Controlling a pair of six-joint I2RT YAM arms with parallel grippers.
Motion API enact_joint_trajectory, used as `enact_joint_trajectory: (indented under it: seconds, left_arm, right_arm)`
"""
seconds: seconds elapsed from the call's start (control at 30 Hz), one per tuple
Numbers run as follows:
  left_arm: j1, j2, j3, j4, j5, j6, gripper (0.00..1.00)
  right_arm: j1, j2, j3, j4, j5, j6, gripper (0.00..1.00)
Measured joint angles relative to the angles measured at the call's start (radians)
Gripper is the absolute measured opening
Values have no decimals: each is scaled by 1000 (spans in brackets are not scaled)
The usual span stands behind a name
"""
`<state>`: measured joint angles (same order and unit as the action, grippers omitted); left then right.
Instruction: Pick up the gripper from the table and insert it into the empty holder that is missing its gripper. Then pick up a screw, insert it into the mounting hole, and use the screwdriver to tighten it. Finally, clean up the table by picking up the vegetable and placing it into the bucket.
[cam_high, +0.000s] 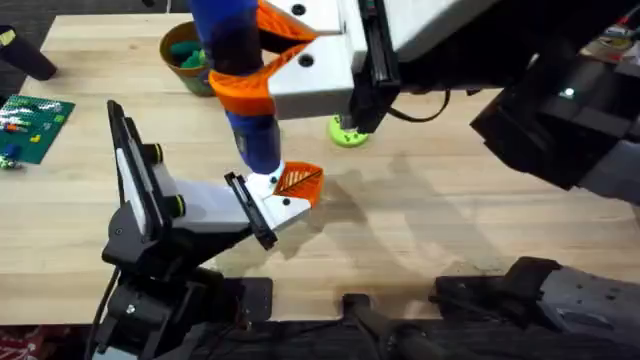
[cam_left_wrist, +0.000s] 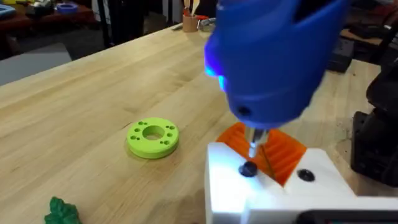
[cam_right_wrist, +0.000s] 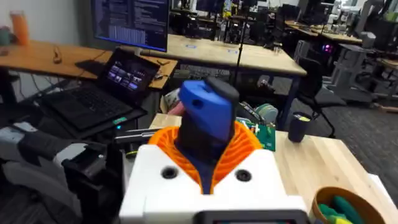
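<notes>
The table (cam_high: 450, 190) is pale wood with a visible grain and a smooth, faintly satin face. The screwdriver (cam_left_wrist: 273, 56) has a smooth blue plastic body with a soft sheen and a thin bright metal tip. The gripper (cam_left_wrist: 273, 180) is matt white plastic joined to ribbed orange plastic. The green disc (cam_left_wrist: 152, 137) looks like matt plastic. The holder (cam_high: 190, 205) has grey-white matt panels and black joints.

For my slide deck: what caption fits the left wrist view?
Blue screwdriver tip on a screw in the white block, lime disc beside.
</notes>
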<state>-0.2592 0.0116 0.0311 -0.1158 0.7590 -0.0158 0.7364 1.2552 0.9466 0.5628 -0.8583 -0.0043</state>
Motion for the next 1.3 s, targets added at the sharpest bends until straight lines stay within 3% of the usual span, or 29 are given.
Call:
enact_joint_trajectory:
  seconds: [0.47,1.3]
  left_arm:
    - [0,0,0,0,0,0,8]
    - [0,0,0,0,3,0,8]
  right_arm:
    - [-20,0,-1,-21,1,76,59]
    - [-19,44,-4,52,-1,73,59]
